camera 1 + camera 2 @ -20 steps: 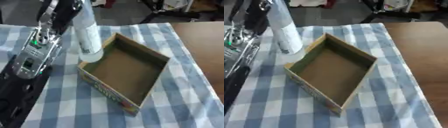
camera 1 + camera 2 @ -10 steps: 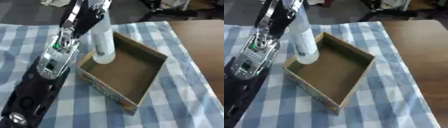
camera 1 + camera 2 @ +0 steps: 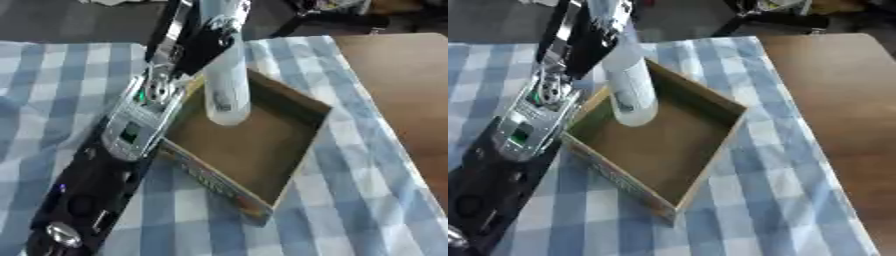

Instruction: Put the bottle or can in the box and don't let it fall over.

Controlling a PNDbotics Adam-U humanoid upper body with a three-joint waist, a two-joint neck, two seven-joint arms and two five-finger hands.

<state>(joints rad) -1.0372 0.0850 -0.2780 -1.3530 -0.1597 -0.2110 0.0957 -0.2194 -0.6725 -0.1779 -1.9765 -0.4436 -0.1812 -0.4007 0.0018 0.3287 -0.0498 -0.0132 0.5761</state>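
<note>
Near edge: the left arm (image 3: pixel 114 165) is seen running diagonally up over the blue-and-white checked cloth (image 3: pixel 367 200) covering the surface. An open cardboard box (image 3: pixel 254 150) is set askew on the cloth. A pale translucent bottle (image 3: pixel 226 85) is held upright over the box's far-left corner, base above the rim. The left hand (image 3: pixel 206 37) is at the bottle's upper part, fingers curled round it. Bare brown surface (image 3: pixel 842 100) is seen at right.

The left hand (image 3: pixel 206 37) and its arm fill the box (image 3: pixel 289 165) from 9 to 12 o'clock, gripping the bottle (image 3: pixel 226 90) over the floor's 11 o'clock corner. From 1 to 6 o'clock the checked cloth (image 3: pixel 367 190) lies open for passage.
</note>
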